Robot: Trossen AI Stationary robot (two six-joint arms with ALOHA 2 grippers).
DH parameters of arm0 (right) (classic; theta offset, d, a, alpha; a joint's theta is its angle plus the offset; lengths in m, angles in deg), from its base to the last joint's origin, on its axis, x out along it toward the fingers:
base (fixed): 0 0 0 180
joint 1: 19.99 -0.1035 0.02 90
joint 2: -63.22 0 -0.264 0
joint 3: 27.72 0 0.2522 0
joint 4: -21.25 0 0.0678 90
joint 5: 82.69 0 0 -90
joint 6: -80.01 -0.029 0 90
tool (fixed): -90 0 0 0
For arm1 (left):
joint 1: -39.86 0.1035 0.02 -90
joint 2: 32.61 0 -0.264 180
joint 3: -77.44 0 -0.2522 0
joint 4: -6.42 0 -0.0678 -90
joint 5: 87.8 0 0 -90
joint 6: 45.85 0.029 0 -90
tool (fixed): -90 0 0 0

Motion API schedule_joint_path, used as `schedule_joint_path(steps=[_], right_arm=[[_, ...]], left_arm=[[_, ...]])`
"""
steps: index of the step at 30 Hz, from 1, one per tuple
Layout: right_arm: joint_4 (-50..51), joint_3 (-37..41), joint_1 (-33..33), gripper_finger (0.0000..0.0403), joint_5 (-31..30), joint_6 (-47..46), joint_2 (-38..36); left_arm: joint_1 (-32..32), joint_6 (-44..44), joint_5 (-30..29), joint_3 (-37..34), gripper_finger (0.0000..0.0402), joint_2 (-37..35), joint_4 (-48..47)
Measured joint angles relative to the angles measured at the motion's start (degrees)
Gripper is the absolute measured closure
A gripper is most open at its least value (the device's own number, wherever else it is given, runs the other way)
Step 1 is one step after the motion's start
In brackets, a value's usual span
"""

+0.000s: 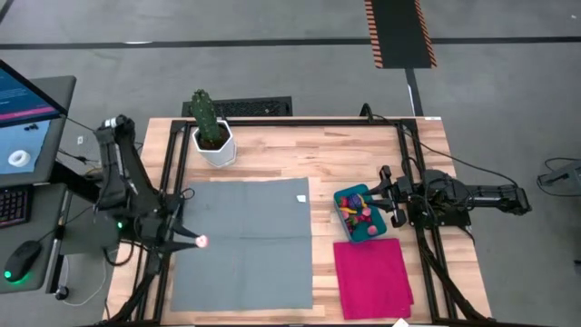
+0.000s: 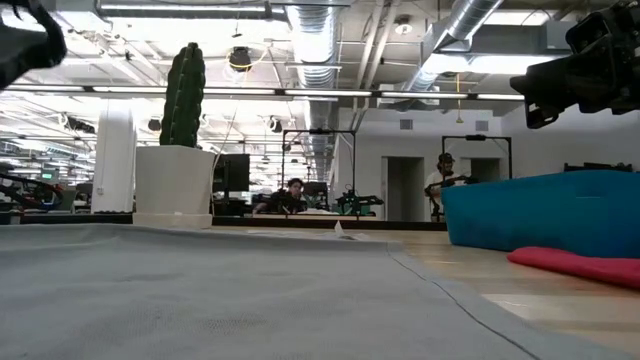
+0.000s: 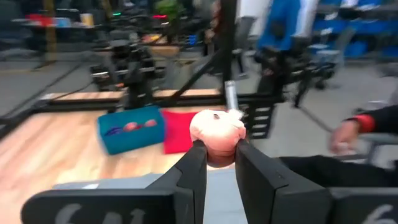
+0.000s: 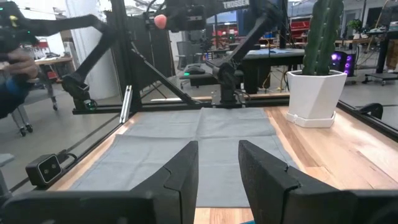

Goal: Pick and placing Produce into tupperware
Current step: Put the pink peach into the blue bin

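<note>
While my left gripper [image 3: 214, 163] hangs above the left edge of the grey cloth [image 1: 241, 241], it's clamped on a small pink toy fruit [image 3: 216, 130], pinched low on its rounded body with most of it poking up past my fingertips [image 3: 194, 155]. Can't tell exactly what fruit it's meant to be, maybe a peach or an onion.

It looks light and squashy-smooth, so my guess is it won't weigh me down but could pop out if I squeeze off-centre. Gripping across the fattest part seems safest to me, and I'm a bit below that right now.

The teal tupperware [image 1: 359, 213] sits well apart from me, across the cloth on the bare wood, just above the magenta cloth [image 1: 372, 277], with a pile of red, pink, yellow and purple produce [image 1: 357, 211] already inside.

My right gripper [image 4: 217, 168] waits above the tub's right side, fingers parted a little with nothing between them. A cactus [image 1: 205, 113] in its white pot [image 1: 216, 148] stands at the far edge, out of the way.
</note>
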Motion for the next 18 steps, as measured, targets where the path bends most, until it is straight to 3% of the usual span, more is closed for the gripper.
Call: schedule_joint_path(steps=[4,11,18], right_arm=[[0.0,0.0,0.0,0.0266,0.0,0.0,0.0],[0.0,0.0,0.0,0.0264,0.0,0.0,0.0],[0.0,0.0,0.0,0.0265,0.0,0.0,0.0]], left_arm=[[0.0,3.7,5.0,-2.0,0.034,-5.7,5.9],[0.0,8.0,7.7,-2.8,0.0335,-10.7,24.1],[0.0,27.7,34.1,-2.8,0.0334,-5.3,27.9]])
